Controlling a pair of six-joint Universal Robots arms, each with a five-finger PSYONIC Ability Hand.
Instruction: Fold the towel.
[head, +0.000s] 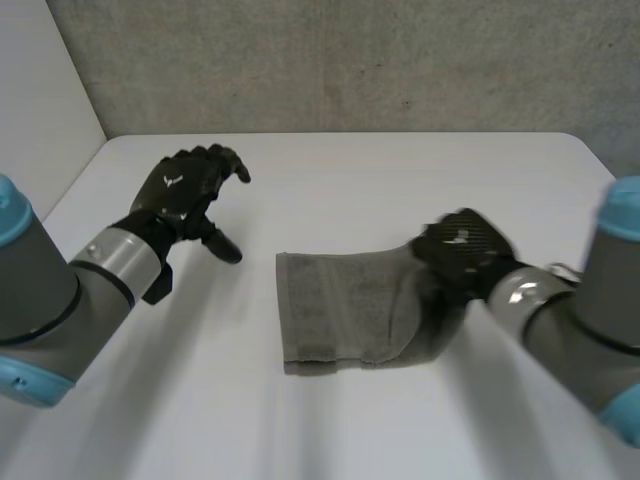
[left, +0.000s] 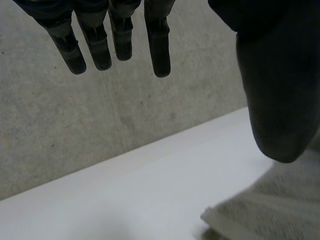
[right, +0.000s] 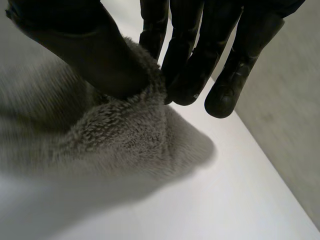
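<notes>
My right hand (head: 462, 248) pinched the soft, limp-looking towel (head: 340, 310) by its right edge on the counter (head: 400, 170); my left hand (head: 185, 190) hovered open beside it. Corners seemed best to grip.

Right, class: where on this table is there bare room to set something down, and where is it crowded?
Bare table runs between the towel and the wall. Another free patch borders the towel's near edge. Crowded: the towel's right end, pinched by the right hand, and the spot beside the open left hand.
</notes>
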